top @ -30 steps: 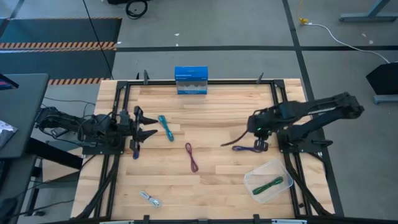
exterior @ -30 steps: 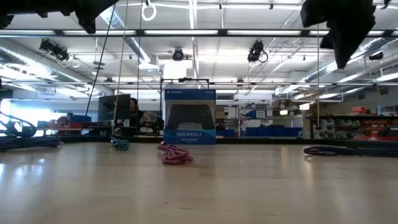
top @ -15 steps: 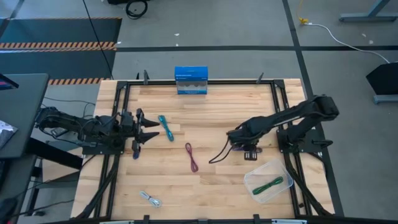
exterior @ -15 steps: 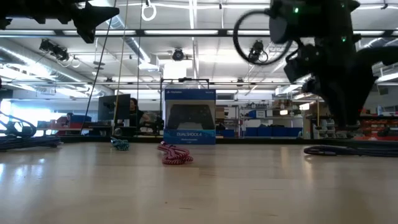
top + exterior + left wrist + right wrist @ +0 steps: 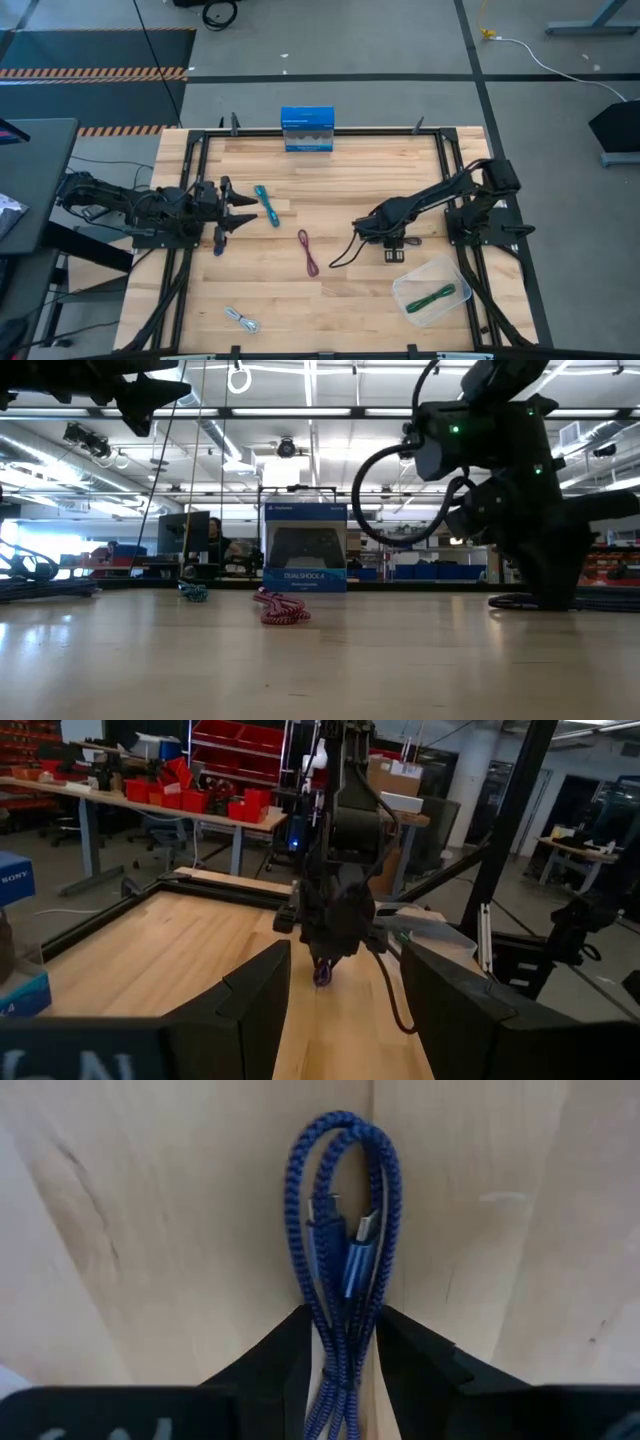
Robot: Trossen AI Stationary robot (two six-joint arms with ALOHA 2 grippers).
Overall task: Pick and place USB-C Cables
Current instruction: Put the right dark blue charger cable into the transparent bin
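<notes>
The dark purple cable (image 5: 340, 1250) lies flat on the wood, and my right gripper (image 5: 342, 1370) is down over it right of the table's middle (image 5: 392, 243), part open around it. From above the arm hides part of that cable. The low view shows its end (image 5: 510, 601) on the table beside the gripper (image 5: 548, 598). The teal cable (image 5: 266, 205) lies just right of my open left gripper (image 5: 240, 210), which hovers at the left edge. The maroon cable (image 5: 308, 252) and the white-grey cable (image 5: 241, 320) lie on the table. The green cable (image 5: 432, 296) lies in the tray. My right gripper has the bundled strands of the dark purple cable (image 5: 338, 1342) between its two part-open fingers, back from the looped end (image 5: 345, 1135). The fingers come from above, pointing down, one on each side of the bundle. The cable lies flat on the table.
A blue box (image 5: 307, 129) stands at the far edge. The clear tray (image 5: 405, 285) sits near the right near corner, close to the right arm. The right arm's own black lead loops out over the table (image 5: 345, 250). Black frame rails run round the table.
The right arm has swung toward the table's left and come down from high above the table until its gripper stands on the wood over the dark purple cable. The left arm and the other cables have kept still.
</notes>
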